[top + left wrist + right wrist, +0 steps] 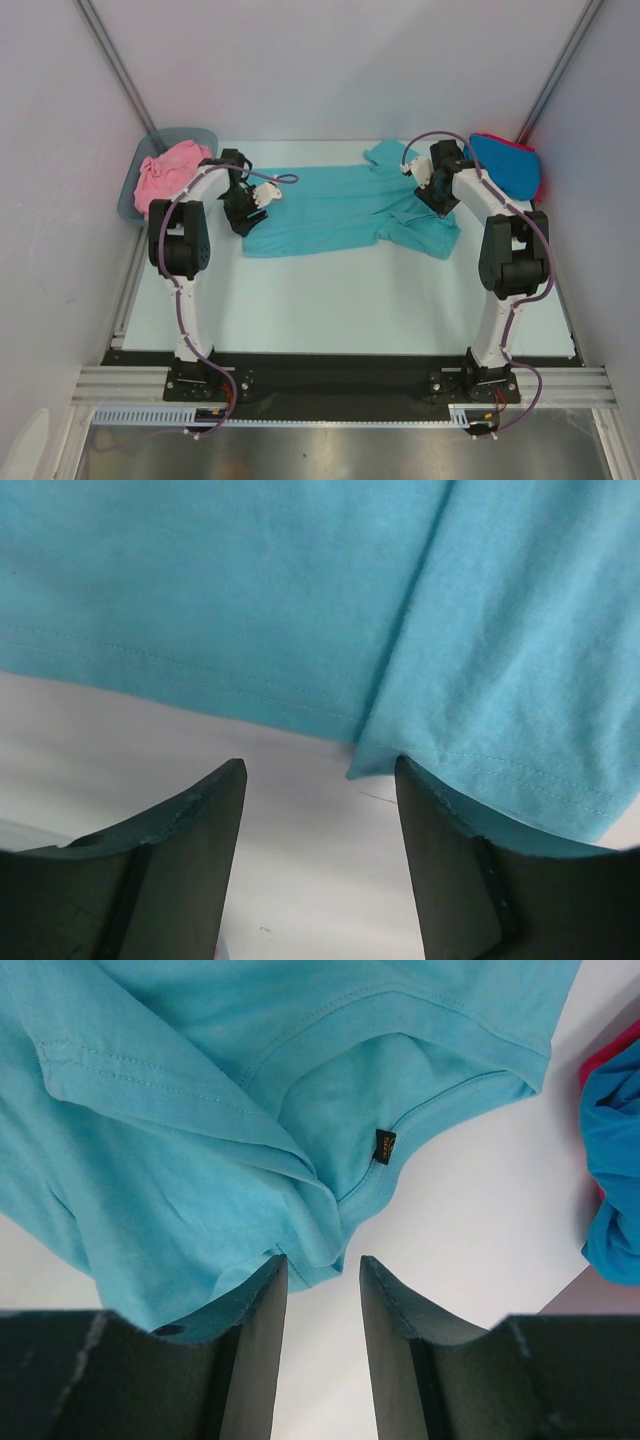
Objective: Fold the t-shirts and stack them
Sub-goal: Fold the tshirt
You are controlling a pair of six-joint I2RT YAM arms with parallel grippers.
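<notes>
The teal t-shirt (340, 205) lies spread across the back-middle of the table (330, 310). My left gripper (320, 770) sits at its hem, fingers apart, with nothing between them (a cloth corner meets one fingertip). My right gripper (322, 1260) is by the collar, narrowly parted over bare table. The pink t-shirt (165, 178) fills the tub (185, 133). The blue t-shirt (505, 165) lies on the red t-shirt (540, 185).

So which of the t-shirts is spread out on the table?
The teal cloth t-shirt, spread across the table. The pink shirt is bunched in the grey-blue plastic tub; the bright blue shirt and red shirt lie heaped at far right.
</notes>
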